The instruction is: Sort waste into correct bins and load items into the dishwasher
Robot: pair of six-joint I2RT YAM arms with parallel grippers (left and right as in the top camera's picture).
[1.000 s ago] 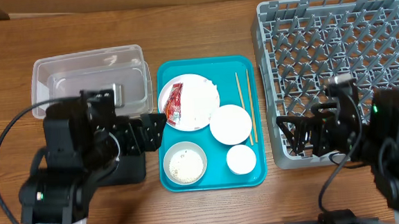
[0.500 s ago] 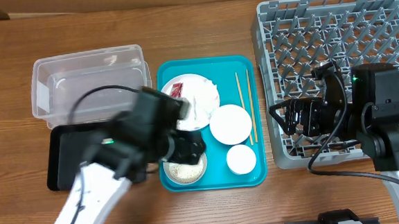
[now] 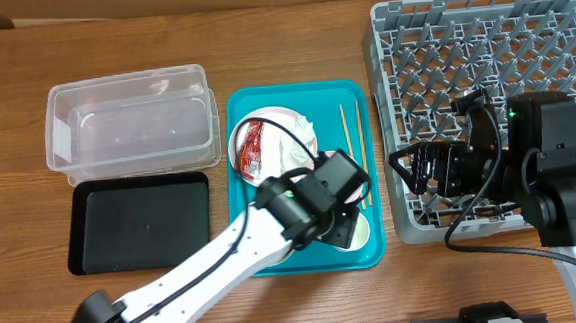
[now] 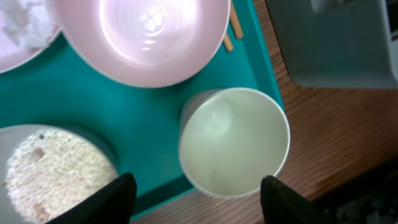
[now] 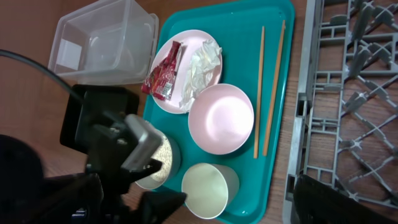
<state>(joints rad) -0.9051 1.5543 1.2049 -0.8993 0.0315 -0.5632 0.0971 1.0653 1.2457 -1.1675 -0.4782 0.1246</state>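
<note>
Rack (image 3: 522,57) fills your right side of the table, and the right gripper (image 3: 421,171) hangs over its near left edge, fingers spread wide with nothing between them. Beside it the teal tray (image 3: 294,93) carries the dishes: a plate (image 5: 176,104) at the back, an empty bowl (image 5: 221,118) in the middle, a bowl of rice (image 4: 53,174) at the near left, and the cup (image 4: 234,142) in the near right corner, just inside the rim. The chopsticks (image 5: 259,87) lie along the tray's right side, running front to back.

Your left arm (image 3: 224,261) is the nearer one. It reaches diagonally across the tray, and the left gripper (image 4: 198,186) points straight down over the cup with one finger over its rim and the other off to its left, apart and not clamped. The cup stands upright, mouth up, empty, a little closer to one finger than the other. Being round, it gives you no long axis to line up with. By the look of it you need to open wider and centre over it, then lower and close, minding the rice bowl beside the other finger
</note>
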